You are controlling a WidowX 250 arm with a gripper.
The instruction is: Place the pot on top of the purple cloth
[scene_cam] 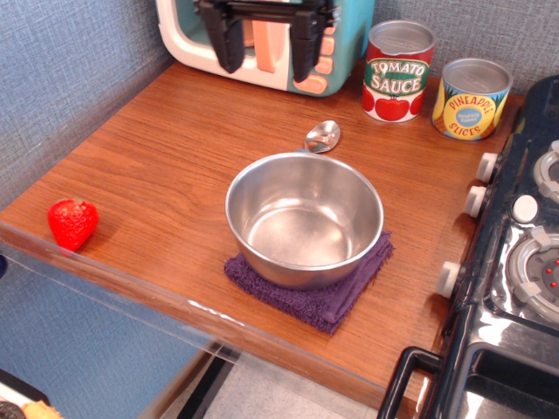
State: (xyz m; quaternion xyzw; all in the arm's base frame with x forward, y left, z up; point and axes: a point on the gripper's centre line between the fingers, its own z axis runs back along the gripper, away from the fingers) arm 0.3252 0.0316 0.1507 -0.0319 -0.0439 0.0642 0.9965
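The shiny steel pot (304,218) sits upright on the dark purple cloth (336,294) near the front of the wooden counter. The cloth's edges show under the pot on its front and right sides. My gripper (266,52) hangs at the top of the view, high above the counter and in front of the toy microwave, far behind the pot. Its two black fingers (230,42) are spread apart with nothing between them.
A toy microwave (262,39) stands at the back. A tomato sauce can (398,72) and a pineapple slices can (472,99) stand at the back right. A metal spoon (322,136) lies just behind the pot. A red strawberry (72,223) lies front left. A black stove (515,262) borders the right.
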